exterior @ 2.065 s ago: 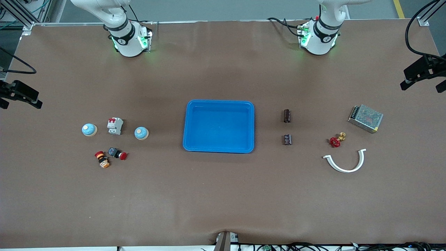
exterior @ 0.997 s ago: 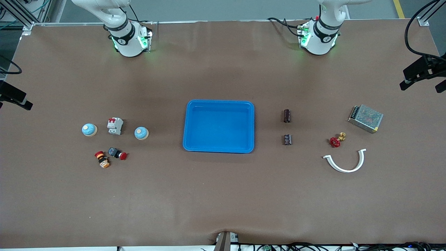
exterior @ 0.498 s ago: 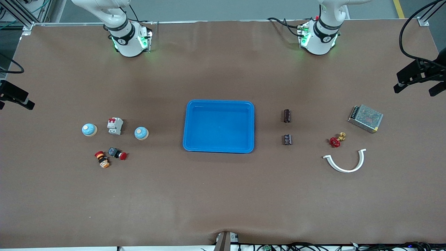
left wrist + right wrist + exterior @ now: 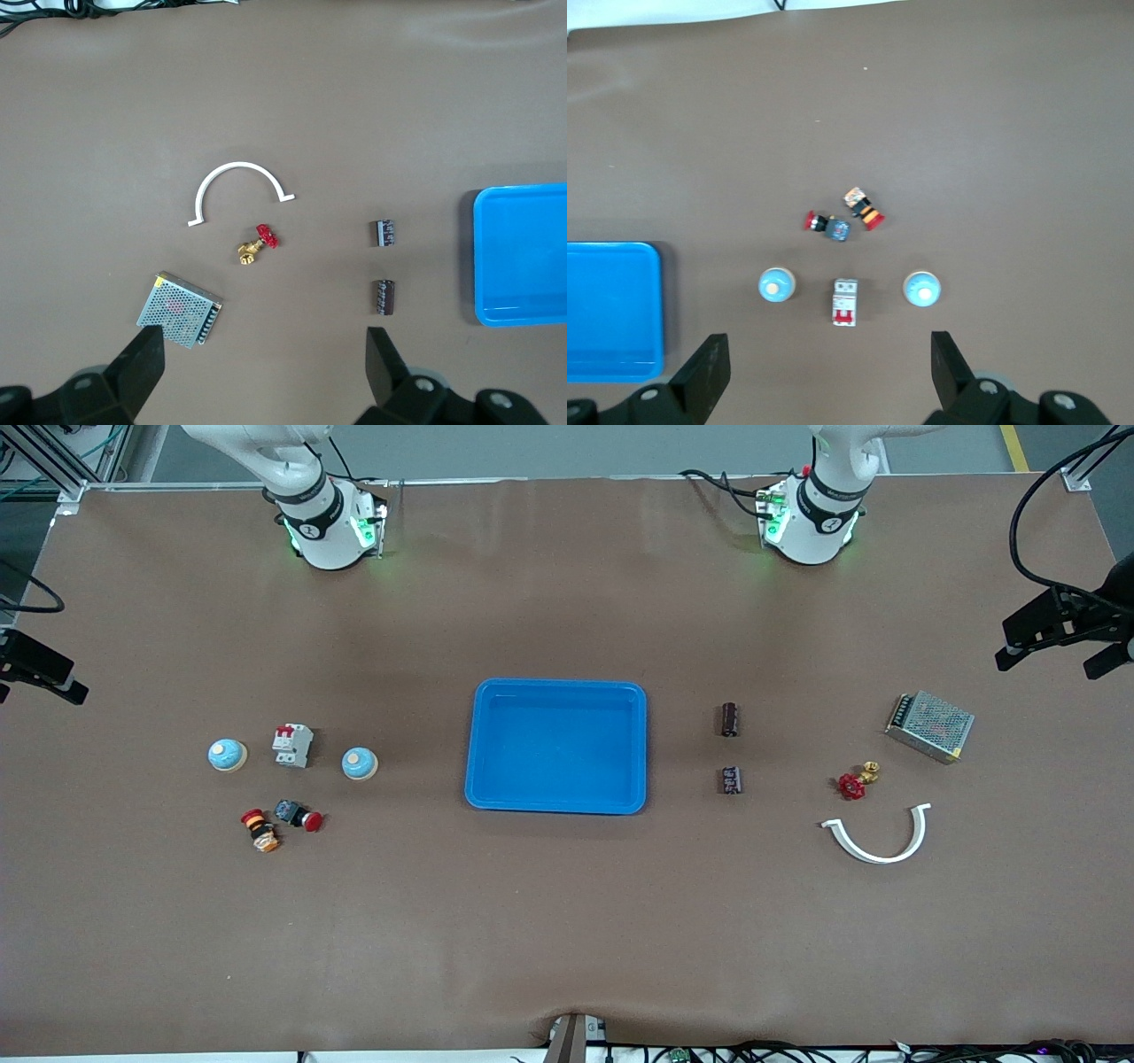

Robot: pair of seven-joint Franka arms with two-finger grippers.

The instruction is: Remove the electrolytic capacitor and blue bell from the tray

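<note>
The right gripper (image 4: 35, 669), jaws wide and empty, hovered over the table's edge at the right arm's end. 2 blue dome-shaped bells (image 4: 228, 755) (image 4: 360, 763) flanked a white circuit breaker (image 4: 292, 745) on the brown mat. The bright blue shallow plastic tray (image 4: 556, 691) sat empty at the centre. 2 dark cylindrical electrolytic capacitors (image 4: 729, 719) (image 4: 730, 780) lay beside it, toward the left arm. The left gripper (image 4: 1054, 638), equally wide and empty, hung near the metal mesh power supply (image 4: 929, 726). The removal looked complete; parking both arms high without sweeping cables over parts seemed wise.
</note>
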